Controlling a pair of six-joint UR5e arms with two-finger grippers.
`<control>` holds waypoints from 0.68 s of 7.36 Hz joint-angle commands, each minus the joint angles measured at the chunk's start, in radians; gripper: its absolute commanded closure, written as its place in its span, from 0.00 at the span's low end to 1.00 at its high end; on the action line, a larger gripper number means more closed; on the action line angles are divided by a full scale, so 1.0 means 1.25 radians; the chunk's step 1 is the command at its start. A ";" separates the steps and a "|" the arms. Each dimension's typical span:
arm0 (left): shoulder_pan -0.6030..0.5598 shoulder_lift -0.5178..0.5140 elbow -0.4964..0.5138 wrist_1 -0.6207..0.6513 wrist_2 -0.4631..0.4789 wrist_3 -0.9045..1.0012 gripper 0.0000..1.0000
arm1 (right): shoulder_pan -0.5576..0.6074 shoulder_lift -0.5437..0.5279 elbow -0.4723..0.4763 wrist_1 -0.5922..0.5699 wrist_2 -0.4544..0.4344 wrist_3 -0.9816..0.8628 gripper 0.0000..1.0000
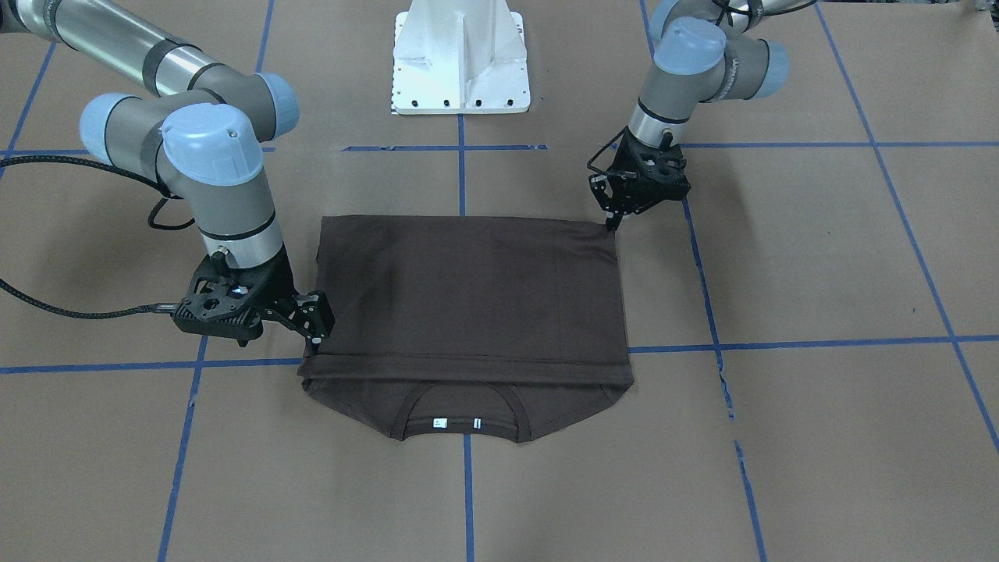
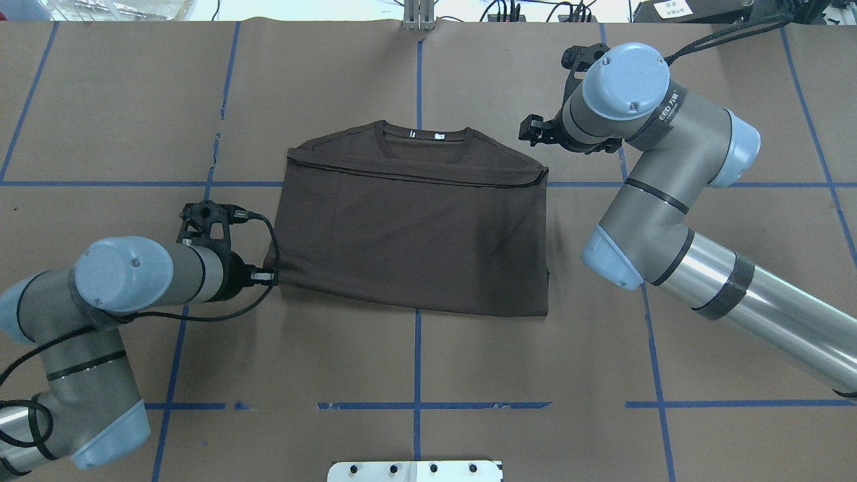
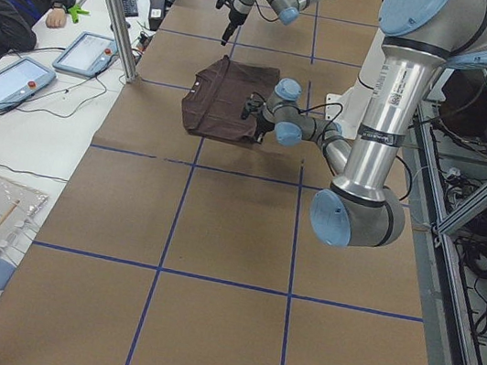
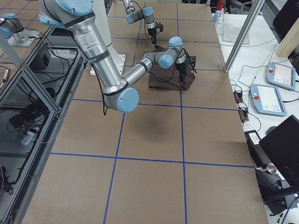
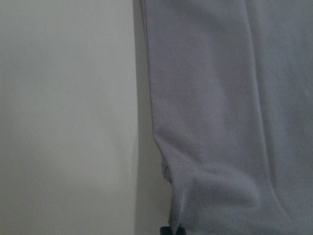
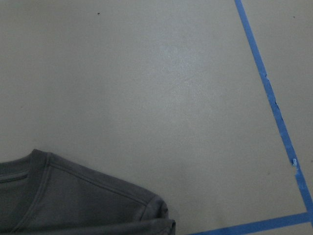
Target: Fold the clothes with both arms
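Black jaws of your left gripper (image 1: pixel 611 224) are pinched together on the corner of the T-shirt (image 1: pixel 468 297) nearest the robot, and the left wrist view shows cloth right against a fingertip. Your right gripper (image 1: pixel 317 334) hangs just beside the shirt's opposite edge, near the shoulder. Its jaws are parted and hold nothing, and its wrist view shows only a shoulder corner and bare desk (image 1: pixel 819 437).

You have one dark brown shirt, lying folded flat mid-desk between the two arms, its collar (image 1: pixel 468 432) on the side away from the robot. A doubled edge runs across just short of that collar. Two small white tags (image 1: pixel 439 423) sit inside the neck, their print too small to read.

Lettering on the right arm (image 2: pixel 669 201) at the wrist begins "EED"; you cannot make out the rest. The left arm (image 1: pixel 702 70) carries faint lettering, also unreadable. One white pedestal base (image 1: pixel 460 62) stands between the arms, and blue tape lines (image 1: pixel 780 343) grid the desk.
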 commanded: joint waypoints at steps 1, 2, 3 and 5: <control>-0.126 -0.018 0.079 -0.005 -0.003 0.159 1.00 | 0.002 0.001 0.000 0.000 0.001 0.001 0.00; -0.173 -0.104 0.171 -0.005 -0.003 0.198 1.00 | 0.002 0.002 0.002 0.000 0.001 0.003 0.00; -0.213 -0.189 0.282 -0.008 -0.003 0.218 1.00 | 0.002 0.004 0.002 0.000 0.000 0.003 0.00; -0.291 -0.339 0.559 -0.139 -0.002 0.289 1.00 | 0.002 0.004 0.004 0.001 0.001 0.007 0.00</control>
